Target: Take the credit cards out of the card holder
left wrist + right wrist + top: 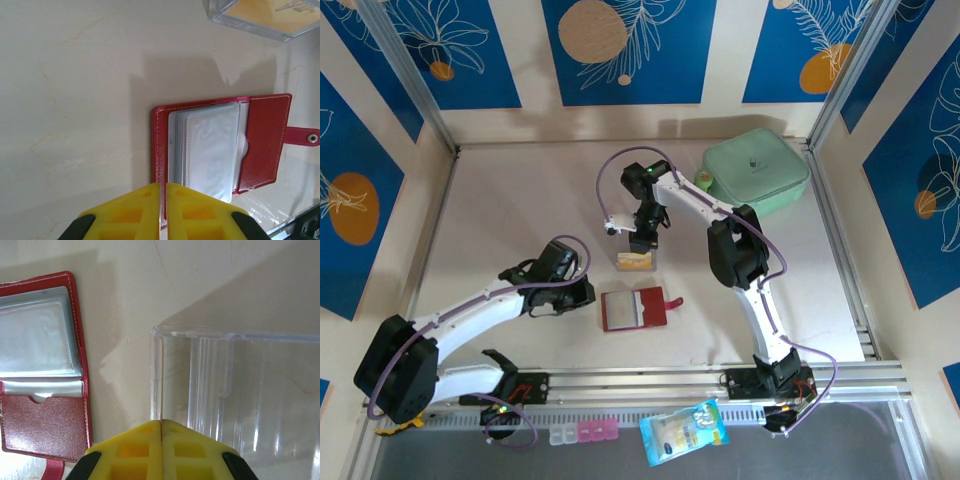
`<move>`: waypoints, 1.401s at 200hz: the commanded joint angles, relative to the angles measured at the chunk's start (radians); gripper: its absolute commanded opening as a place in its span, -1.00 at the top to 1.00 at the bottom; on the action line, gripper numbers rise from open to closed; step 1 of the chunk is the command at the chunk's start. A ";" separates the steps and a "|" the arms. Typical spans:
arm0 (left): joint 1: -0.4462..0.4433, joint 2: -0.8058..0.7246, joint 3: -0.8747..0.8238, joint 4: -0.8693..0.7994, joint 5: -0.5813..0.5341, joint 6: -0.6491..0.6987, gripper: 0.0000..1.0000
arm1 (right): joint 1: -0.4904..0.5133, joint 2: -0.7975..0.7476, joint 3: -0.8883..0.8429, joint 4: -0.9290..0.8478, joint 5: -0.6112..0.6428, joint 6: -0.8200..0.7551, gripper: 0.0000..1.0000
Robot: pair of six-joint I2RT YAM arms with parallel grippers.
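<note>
Lying open, flat red stitched card holder [262, 135] with glossy clear pockets [210, 150] (right arm's yellow jaws closed, left arm's slightly open)

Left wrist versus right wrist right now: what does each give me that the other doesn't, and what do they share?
Left wrist: the card holder almost whole, lying open with its clear pockets up, the snap stud on its tab, a gold card seen through the clear case, and the left gripper, slightly open.
Right wrist: the case's see-through wall and inner ribs close up, just ahead of the right gripper, shut.
Both: the open card holder on the table, with the clear case beside it, not touching it.
</note>
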 commanded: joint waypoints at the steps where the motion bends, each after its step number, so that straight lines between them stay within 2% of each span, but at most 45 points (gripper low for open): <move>1: 0.011 0.013 -0.012 0.008 0.016 0.010 0.76 | 0.005 0.027 0.006 -0.044 -0.013 -0.012 0.87; 36: 0.011 0.021 -0.009 0.015 0.022 0.011 0.76 | -0.014 -0.031 0.020 -0.040 -0.017 0.014 0.59; 90: 0.010 0.054 0.005 0.046 0.048 0.008 0.74 | -0.026 -0.183 -0.043 0.028 -0.047 0.101 0.59; 137: -0.001 0.096 0.027 0.071 0.075 0.008 0.73 | -0.016 -0.352 -0.238 0.199 -0.110 0.268 0.63; 164: -0.015 0.116 0.030 0.092 0.077 -0.003 0.74 | 0.004 -0.441 -0.370 0.318 -0.143 0.426 0.65; 184: -0.025 0.126 0.032 0.099 0.069 -0.010 0.74 | 0.022 -0.503 -0.477 0.425 -0.140 0.603 0.67; 224: -0.045 0.147 0.019 0.125 0.062 -0.029 0.79 | 0.074 -0.634 -0.719 0.662 -0.092 0.969 0.68; 253: -0.066 0.163 0.016 0.138 0.050 -0.039 0.84 | 0.092 -0.712 -0.861 0.763 -0.010 1.253 0.68; 280: -0.083 0.182 0.013 0.149 0.046 -0.048 0.88 | 0.099 -0.774 -0.990 0.861 -0.015 1.413 0.71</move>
